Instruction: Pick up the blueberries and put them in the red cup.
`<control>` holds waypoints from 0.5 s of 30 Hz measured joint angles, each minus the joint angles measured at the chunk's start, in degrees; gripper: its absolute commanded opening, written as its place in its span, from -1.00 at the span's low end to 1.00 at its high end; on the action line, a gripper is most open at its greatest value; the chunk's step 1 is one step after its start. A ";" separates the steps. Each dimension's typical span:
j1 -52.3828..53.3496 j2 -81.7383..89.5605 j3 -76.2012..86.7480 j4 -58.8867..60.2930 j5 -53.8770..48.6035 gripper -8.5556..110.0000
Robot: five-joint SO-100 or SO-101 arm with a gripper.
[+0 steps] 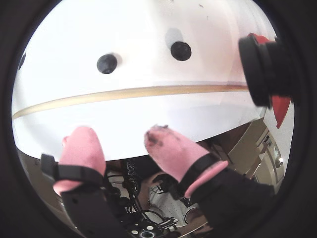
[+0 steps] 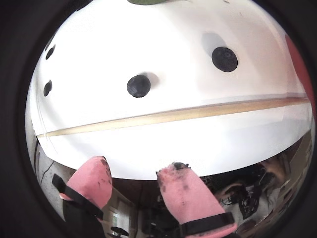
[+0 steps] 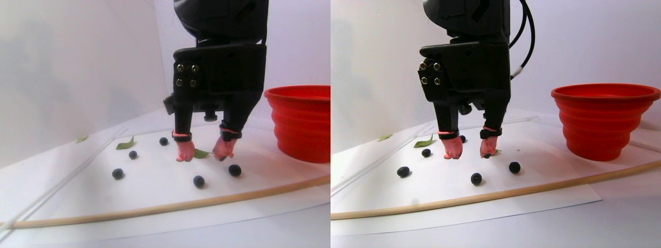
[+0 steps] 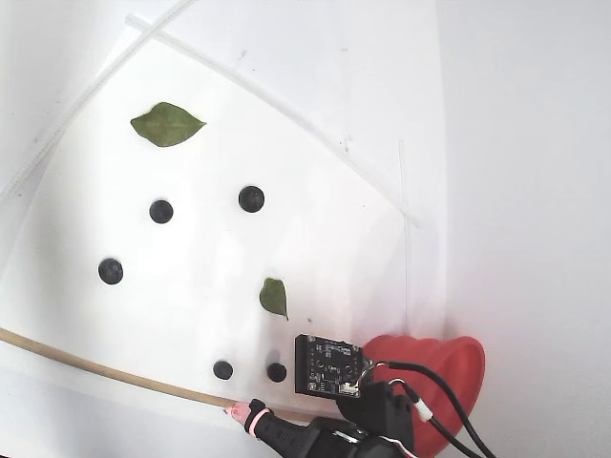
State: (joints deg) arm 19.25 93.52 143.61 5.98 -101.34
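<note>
Five blueberries (image 4: 251,198) lie loose on the white worktop (image 4: 363,143) in the fixed view, well apart from each other. One red cup (image 4: 449,367) stands upright at the lower right of that view, partly hidden by the arm. Two green leaves (image 4: 167,124) lie among the berries. The gripper (image 3: 204,150) hangs above the sheet, its pink-tipped fingers (image 3: 185,151) spread apart, holding nothing. One thin wooden rod (image 4: 105,370) runs along the sheet's near edge.
</note>
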 measured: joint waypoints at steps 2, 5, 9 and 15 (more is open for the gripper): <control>0.00 -1.23 -0.26 -0.97 0.00 -0.52; 0.00 -2.90 -0.44 -2.72 0.00 -0.51; 0.00 -5.10 -1.23 -4.92 0.00 -0.50; -0.88 -8.09 -2.37 -7.47 0.00 -0.49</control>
State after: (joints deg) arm 18.37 85.43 141.24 -1.49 -101.34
